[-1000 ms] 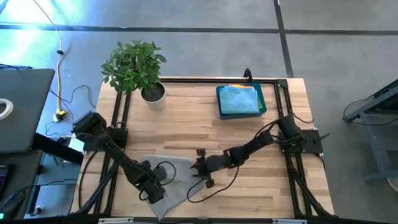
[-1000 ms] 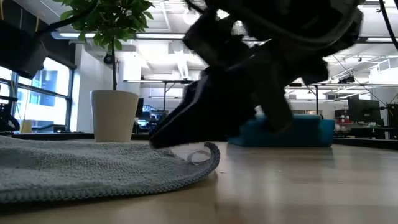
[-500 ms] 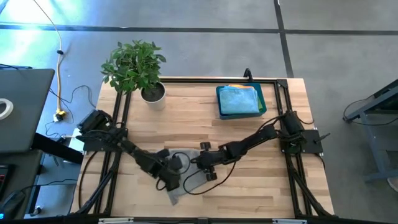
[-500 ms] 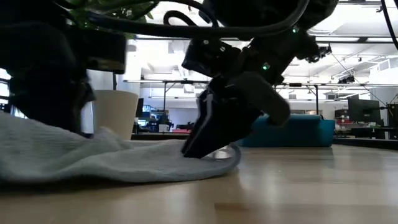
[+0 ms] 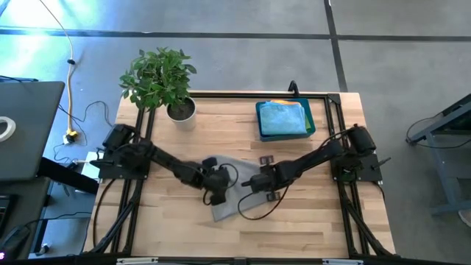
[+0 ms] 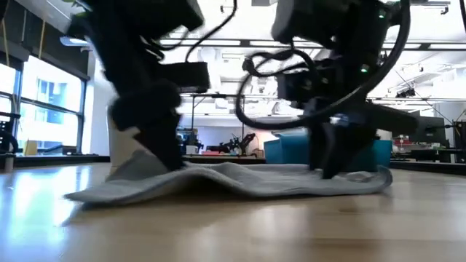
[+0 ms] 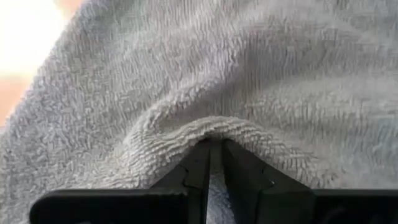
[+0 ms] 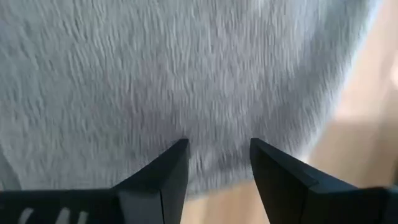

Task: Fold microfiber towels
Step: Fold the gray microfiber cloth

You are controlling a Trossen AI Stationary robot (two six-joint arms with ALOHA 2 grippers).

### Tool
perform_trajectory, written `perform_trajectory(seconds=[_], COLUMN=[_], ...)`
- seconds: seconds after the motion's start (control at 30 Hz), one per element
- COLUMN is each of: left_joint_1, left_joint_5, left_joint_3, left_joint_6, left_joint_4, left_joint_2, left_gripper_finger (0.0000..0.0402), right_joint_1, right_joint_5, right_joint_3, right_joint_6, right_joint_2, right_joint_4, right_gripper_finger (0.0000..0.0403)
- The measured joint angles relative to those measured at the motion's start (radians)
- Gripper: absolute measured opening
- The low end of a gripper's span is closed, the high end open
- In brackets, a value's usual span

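Observation:
A grey towel (image 5: 227, 208) lies bunched on the wooden table near its middle, and it spans most of the low view (image 6: 240, 178). My left gripper (image 5: 217, 193) is shut on it at its left part (image 7: 211, 155). My right gripper (image 5: 263, 184) stands open over the towel's right part (image 8: 214, 168), pointing steeply down. In the low view its fingers (image 6: 328, 164) reach down to the cloth. My left gripper pinches a raised ridge of the grey towel (image 7: 211, 127) between its two fingers, slanting down from the table's left. The cloth puckers up at the fingertips (image 6: 142, 164); the rest of it lies on the table. My right gripper: I cannot tell whether its open fingers touch the towel.
A blue bin (image 5: 284, 121) at the far right holds a light blue towel with an orange edge behind it. A potted plant (image 5: 160, 79) stands at the far left. A black cable loop (image 5: 250, 212) hangs in the air above the towel. Bare wood shows left and right.
My left gripper has gone from the near left toward the table's middle and far edge, dragging the grey towel, which has slid and bunched up from its spread state. My right gripper has moved right and far, stayed at about the same height and tipped to point more steeply down.

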Motion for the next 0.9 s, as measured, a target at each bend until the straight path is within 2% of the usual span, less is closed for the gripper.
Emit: perform_trajectory(seconds=[0.17,0.27,0.4,0.5,0.6,0.67,0.77,0.9], left_joint_1=[0.071,0.086,0.062,0.022,-0.034,-0.081,-0.147,-0.203], left_joint_5=[0.028,0.046,0.069,0.156,0.245,0.257,0.22,0.136], left_joint_3=[0.001,0.002,0.046,0.079,0.098,0.097,0.096,0.097], left_joint_6=[0.117,0.129,0.139,0.124,0.096,0.086,0.086,0.078], left_joint_4=[0.076,0.071,0.039,0.031,0.04,0.034,0.029,0.048], left_joint_2=[0.011,-0.005,-0.053,-0.072,-0.079,-0.078,-0.059,-0.045], left_gripper_finger=[0.0037,0.0037,0.0037,0.0037,0.0037,0.0039,0.0049,0.0075], right_joint_1=[-0.004,-0.004,0.01,0.028,0.063,0.093,0.139,0.195], right_joint_5=[0.09,0.134,0.142,0.115,0.04,-0.011,-0.058,-0.033], right_joint_3=[0.0,0.0,0.001,0.001,-0.023,-0.067,-0.147,-0.221], right_joint_6=[0.093,0.13,0.13,0.11,0.082,0.066,0.037,0.024], right_joint_2=[-0.009,-0.013,-0.051,-0.092,-0.127,-0.14,-0.145,-0.146], right_joint_4=[-0.171,-0.207,-0.216,-0.218,-0.173,-0.087,0.039,0.164], right_gripper_finger=[0.0165,0.0165,0.0165,0.0165,0.0165,0.0165,0.0165,0.0165])
